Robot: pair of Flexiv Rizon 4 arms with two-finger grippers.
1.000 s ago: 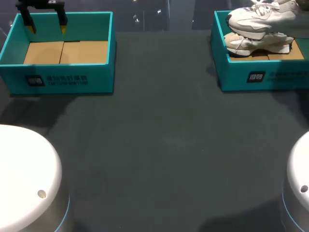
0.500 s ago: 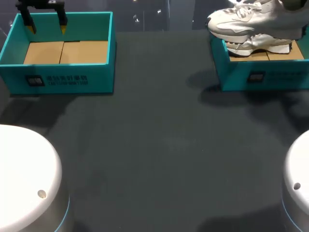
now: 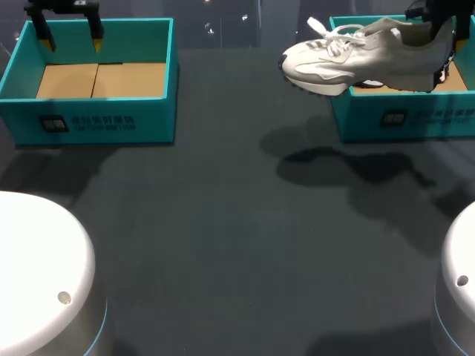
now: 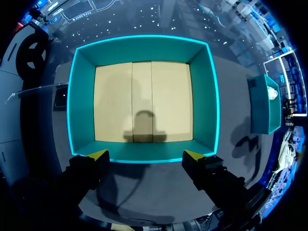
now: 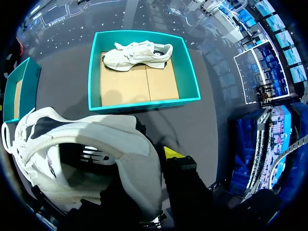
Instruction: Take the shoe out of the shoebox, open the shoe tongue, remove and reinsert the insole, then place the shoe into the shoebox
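A white shoe (image 3: 364, 63) hangs in the air, its toe out past the left wall of the right teal shoebox (image 3: 401, 117). My right gripper (image 3: 438, 16) is shut on its heel collar. In the right wrist view one yellow-tipped finger (image 5: 173, 154) presses the outside of the heel of the shoe (image 5: 86, 159), and the other is hidden inside it. A second white shoe (image 5: 137, 54) lies in the shoebox (image 5: 144, 103) below. My left gripper (image 3: 72, 37) is open above the near side of the left shoebox (image 3: 96, 122). That shoebox (image 4: 142, 42) holds only its cardboard floor, ahead of the left gripper (image 4: 147, 155).
The dark table mat (image 3: 245, 222) spreads between the two boxes and toward the front. White round arm bases stand at the front left (image 3: 37, 274) and front right (image 3: 460, 282).
My right gripper has lifted the upper shoe out of the right box and carried it leftward, so its toe now overhangs the table. The left arm has not moved.
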